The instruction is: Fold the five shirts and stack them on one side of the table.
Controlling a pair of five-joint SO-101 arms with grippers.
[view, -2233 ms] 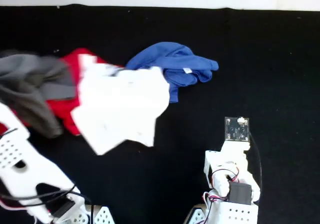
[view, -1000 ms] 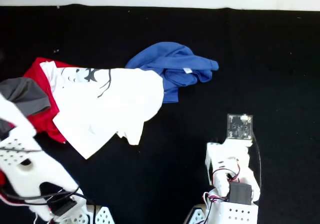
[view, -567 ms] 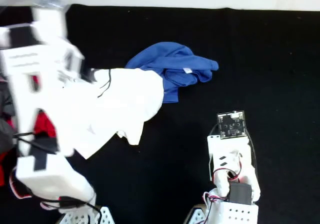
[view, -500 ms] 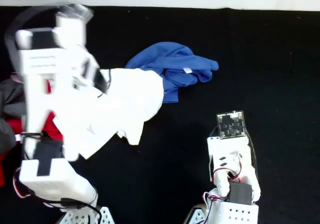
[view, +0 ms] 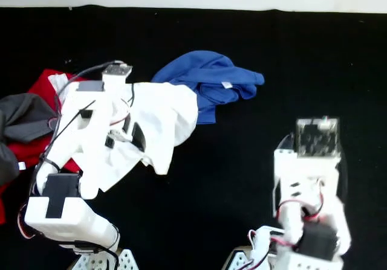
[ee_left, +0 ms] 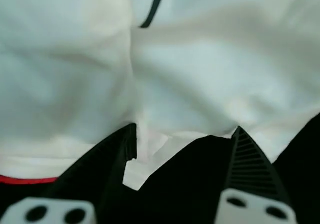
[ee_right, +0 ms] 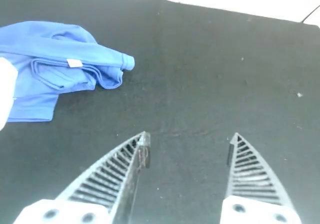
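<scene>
A crumpled white shirt with a black print lies left of the table's middle, over a red shirt. A grey shirt is bunched at the left edge. A blue shirt sits rumpled behind the white one. My left arm hangs over the white shirt. My left gripper is open at the hem of the white shirt, with cloth between its fingers. My right gripper is open and empty above bare cloth, with the blue shirt farther off.
A black cloth covers the table, and a pale wall runs along its far edge. My right arm stands at the front right, with open black surface around it. The red shirt's edge shows beneath the white one.
My left arm swung in from the left edge and now hangs over the white shirt, which has spread out. The grey shirt lies at the left edge. My right arm shifted right and rose.
</scene>
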